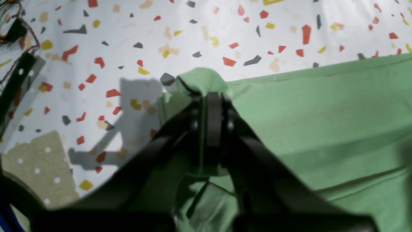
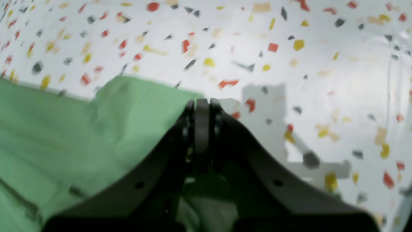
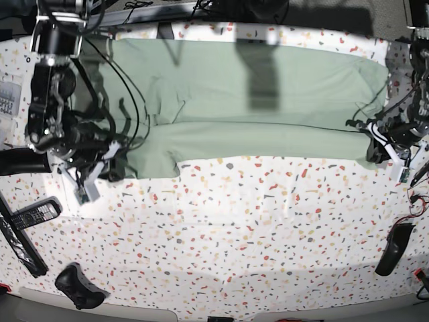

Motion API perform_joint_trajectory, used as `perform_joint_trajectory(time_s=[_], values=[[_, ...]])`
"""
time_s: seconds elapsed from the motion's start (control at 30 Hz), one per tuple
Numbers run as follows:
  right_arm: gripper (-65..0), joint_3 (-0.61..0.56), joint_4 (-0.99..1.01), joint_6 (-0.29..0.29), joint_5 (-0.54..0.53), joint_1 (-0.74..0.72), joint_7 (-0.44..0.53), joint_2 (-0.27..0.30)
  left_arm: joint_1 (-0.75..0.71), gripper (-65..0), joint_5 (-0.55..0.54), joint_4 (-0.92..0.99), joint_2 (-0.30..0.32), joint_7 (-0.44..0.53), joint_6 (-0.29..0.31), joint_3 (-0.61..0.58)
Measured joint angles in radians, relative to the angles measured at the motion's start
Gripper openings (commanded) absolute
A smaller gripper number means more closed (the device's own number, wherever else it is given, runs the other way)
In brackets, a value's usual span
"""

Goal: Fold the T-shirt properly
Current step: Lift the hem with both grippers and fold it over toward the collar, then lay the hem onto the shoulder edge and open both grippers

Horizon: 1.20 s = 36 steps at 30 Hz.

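Lighting: bright, even, from overhead — arm shadows are cast on the speckled surface (image 3: 234,221). Right wrist view: motion-blurred throughout. Left wrist view: sharper, near fingers (image 1: 214,109) defocused. Base view — edges bowed by wide-angle distortion.

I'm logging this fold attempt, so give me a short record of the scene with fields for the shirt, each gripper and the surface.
shirt: T-shirt, pale green, spread wide across the far half of the table
left gripper: left gripper, shut on a bunched corner of the shirt
right gripper: right gripper, jaws together at the shirt's edge, fabric under it
surface: speckled white table
fold state: front edge partly doubled over, not finished
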State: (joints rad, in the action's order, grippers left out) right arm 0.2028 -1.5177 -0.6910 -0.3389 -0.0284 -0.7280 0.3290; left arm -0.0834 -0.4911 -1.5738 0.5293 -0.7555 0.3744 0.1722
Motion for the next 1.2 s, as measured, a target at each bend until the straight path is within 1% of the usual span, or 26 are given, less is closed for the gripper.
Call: perform_joint_trajectory(time_s=[0.17, 0.3, 0.4, 0.53, 0.67, 0.73, 0.8, 1.0, 1.2], values=[[-65.0, 0.039, -0.234, -0.009, 0.002, 0.22, -0.008, -0.001, -0.005, -65.0, 0.0, 0.0, 0.0, 0.011, 0.0, 0.0], [-65.0, 0.117, -0.385, -0.005, -0.003, 0.378, 0.013, 0.0, -0.037, -65.0, 0.0, -0.016, 0.0, 0.029, 0.001, 0.0], [-65.0, 0.185, -0.445, -0.009, -0.002, 0.481, 0.013, 0.0, -0.1, -65.0, 0.001, -0.06, 0.002, 0.059, 0.042, 0.002], [-65.0, 0.249, -0.464, -0.005, -0.002, 0.575, 0.034, 0.0, -0.167, -65.0, 0.002, -0.124, 0.0, 0.075, 0.043, 0.002], [-65.0, 0.26, -0.465, -0.005, -0.002, 0.624, 0.047, 0.0, -0.187, -65.0, 0.094, -0.141, 0.0, 0.083, 0.042, 0.002], [-65.0, 0.26, -0.465, -0.005, -0.002, 0.628, 0.047, 0.0, -0.206, -65.0, 0.126, -0.141, 0.001, 0.106, 0.042, 0.002], [-65.0, 0.26, -0.465, -0.005, -0.002, 0.627, 0.048, 0.0, -0.226, -65.0, 0.135, -0.141, 0.0, 0.118, 0.042, 0.002], [-65.0, 0.26, -0.466, -0.005, 0.005, 0.627, 0.047, 0.0, -0.287, -65.0, 0.158, -0.141, 0.0, 0.232, 0.045, 0.002], [-65.0, 0.26, -0.466, -0.005, 0.005, 0.627, 0.047, 0.0, -0.29, -65.0, 0.16, -0.141, 0.0, 0.252, 0.045, 0.002]])
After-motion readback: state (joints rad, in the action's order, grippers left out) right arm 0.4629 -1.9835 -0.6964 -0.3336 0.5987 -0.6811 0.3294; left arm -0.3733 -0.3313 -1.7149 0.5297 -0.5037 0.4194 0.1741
